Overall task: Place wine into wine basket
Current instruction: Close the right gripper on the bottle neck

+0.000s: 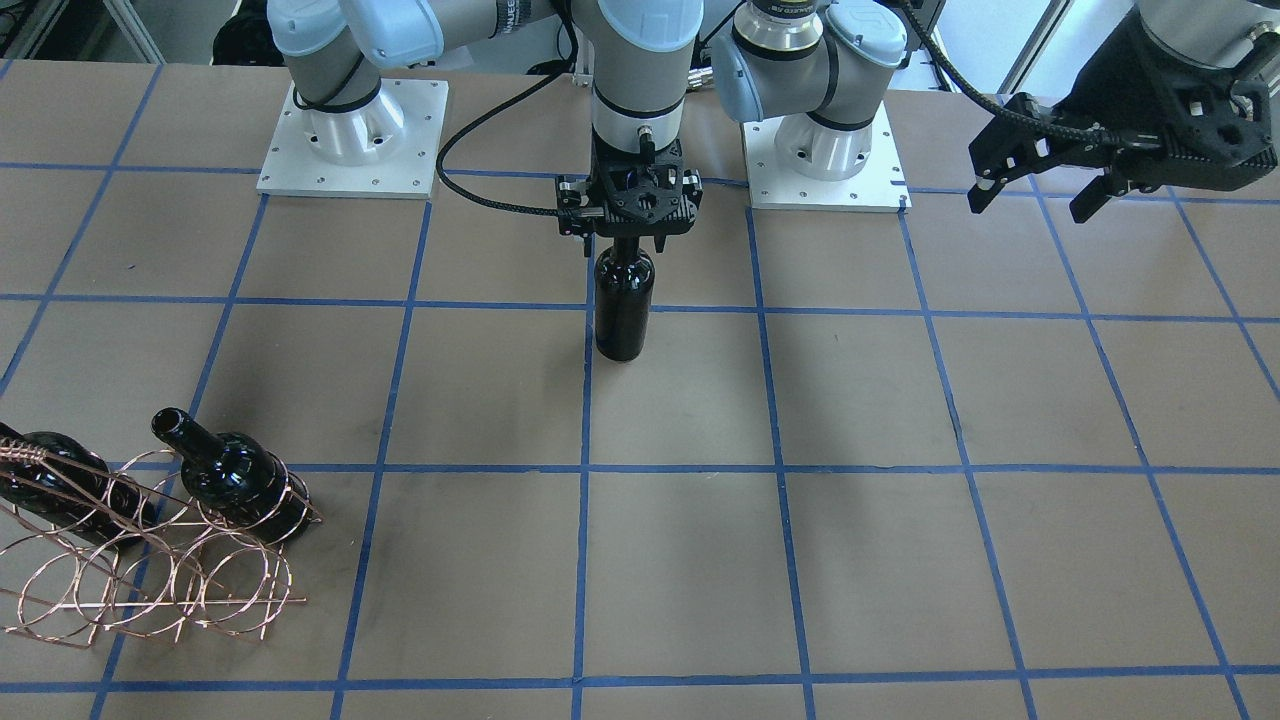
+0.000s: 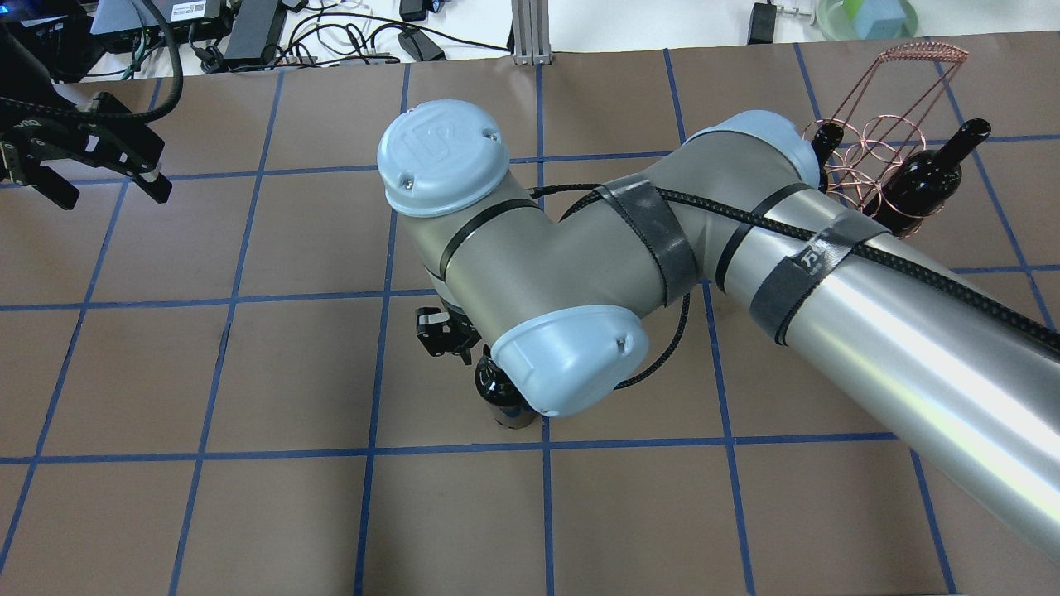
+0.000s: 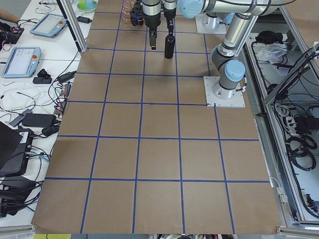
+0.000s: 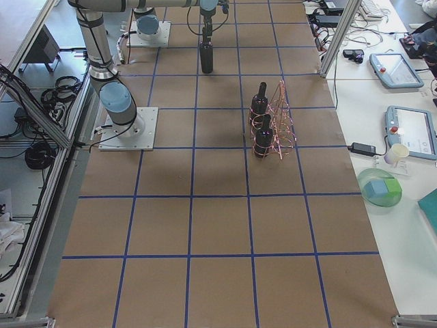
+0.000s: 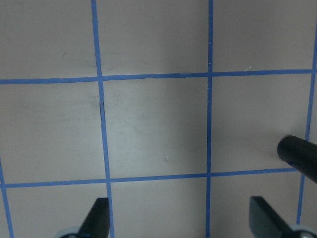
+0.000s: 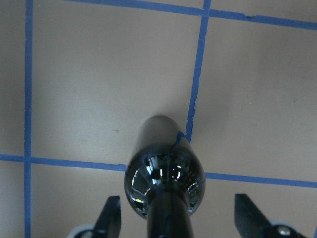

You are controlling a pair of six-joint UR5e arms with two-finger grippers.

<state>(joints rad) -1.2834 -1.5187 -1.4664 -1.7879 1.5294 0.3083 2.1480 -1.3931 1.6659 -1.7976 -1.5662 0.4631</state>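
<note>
A glossy black wine bottle (image 1: 623, 310) stands upright on the brown table near the robot's base, and also shows in the right wrist view (image 6: 164, 173). My right gripper (image 1: 625, 242) is straight above it, with its fingers (image 6: 111, 218) spread wide on either side of the neck and not touching it. The copper wire basket (image 1: 150, 570) lies at the table's far right side (image 2: 878, 141). It holds two look-alike bottles (image 1: 235, 480) (image 1: 50, 480). My left gripper (image 1: 1030, 205) is open and empty, raised high over the table's left side (image 2: 108, 194).
The right arm's wrist (image 2: 580, 248) hides most of the standing bottle from overhead. Blue tape lines mark a grid on the table (image 1: 780, 560). Cables and devices lie beyond the far edge (image 2: 248, 25). A black round-ended thing (image 5: 297, 153) shows at the left wrist view's right edge.
</note>
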